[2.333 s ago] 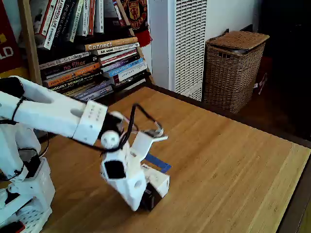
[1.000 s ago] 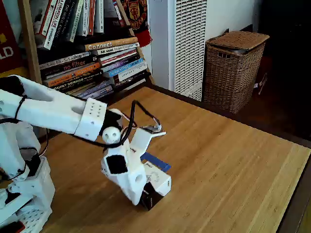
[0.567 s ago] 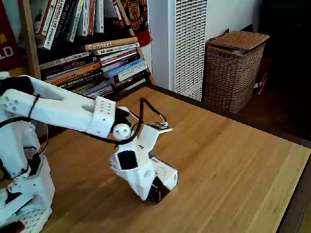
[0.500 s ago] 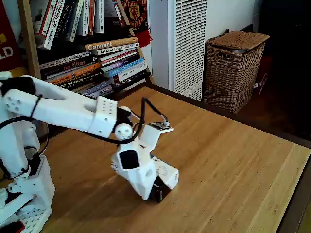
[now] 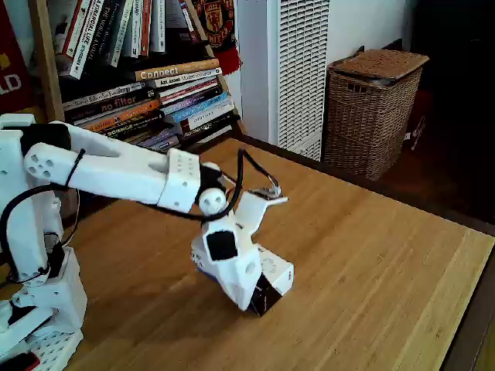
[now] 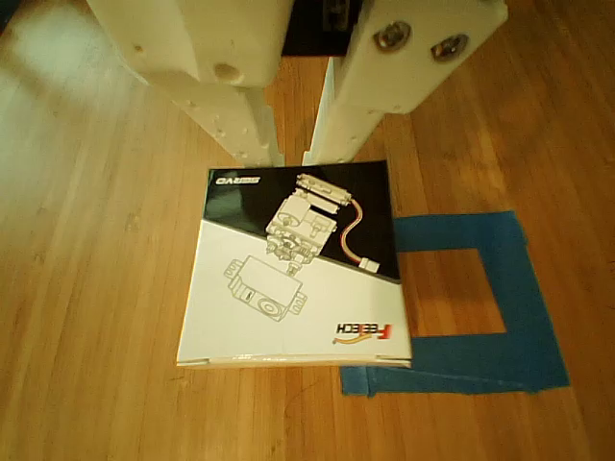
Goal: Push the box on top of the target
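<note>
In the other view the box (image 6: 298, 274), white and black on top with a servo drawing, lies flat on the wooden table. Its right edge covers the left strip of the target (image 6: 524, 288), a hollow blue tape square that sticks out to the right and below the box. My gripper (image 6: 293, 158) comes in from the top, its two white fingers (image 6: 240, 125) a narrow gap apart with nothing between them, tips at the box's upper edge. In the fixed view the gripper (image 5: 249, 294) points down at the table, with the box (image 5: 277, 275) against its right side.
The table's right edge (image 5: 464, 309) is some way from the box, with bare wood between them. A bookshelf (image 5: 139, 85), a white slatted unit (image 5: 298, 69) and a wicker basket (image 5: 371, 108) stand behind the table. The arm's base (image 5: 39, 309) is at the left.
The arm has reached further right across the table in the fixed view, sliding the box along with it. The blue tape seen beside the gripper earlier is now behind it.
</note>
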You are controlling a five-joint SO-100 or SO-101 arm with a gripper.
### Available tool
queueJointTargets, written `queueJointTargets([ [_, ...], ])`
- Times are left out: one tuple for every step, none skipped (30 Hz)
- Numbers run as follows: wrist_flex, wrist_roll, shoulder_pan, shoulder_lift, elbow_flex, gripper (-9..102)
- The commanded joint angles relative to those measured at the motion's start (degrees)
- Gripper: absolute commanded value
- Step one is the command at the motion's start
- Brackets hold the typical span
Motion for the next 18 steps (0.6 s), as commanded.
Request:
queueJointTargets([
  [0.62,0.44,-0.35,0.00,-2.90,0],
  [0.62,0.53,-0.44,-0.26,-3.08,0],
  [0.53,0.62,-0.53,-0.44,-3.25,0],
  [0.35,0.70,-0.62,-0.70,-3.34,0],
  [0.26,0.79,-0.62,-0.79,-3.34,0],
  [0.09,0.88,-0.79,-0.97,-3.43,0],
  [0.00,0.97,-0.88,-1.05,-3.60,0],
  [0.00,1.14,-1.05,-1.41,-3.87,0],
  [0.00,1.32,-1.14,-1.76,-4.22,0],
  [0.00,1.49,-1.32,-2.02,-4.57,0],
  [0.00,1.76,-1.41,-2.37,-4.92,0],
  [0.00,1.85,-1.58,-2.55,-5.10,0],
  [0.00,2.11,-1.76,-2.72,-5.27,0],
  [0.00,2.29,-1.85,-2.90,-5.45,0],
  [0.09,2.64,-2.02,-2.99,-5.62,0],
  [0.18,2.81,-2.02,-2.99,-5.62,0],
  [0.18,2.90,-2.02,-2.99,-5.62,0],
  [0.18,2.81,-2.02,-2.99,-5.62,0],
])
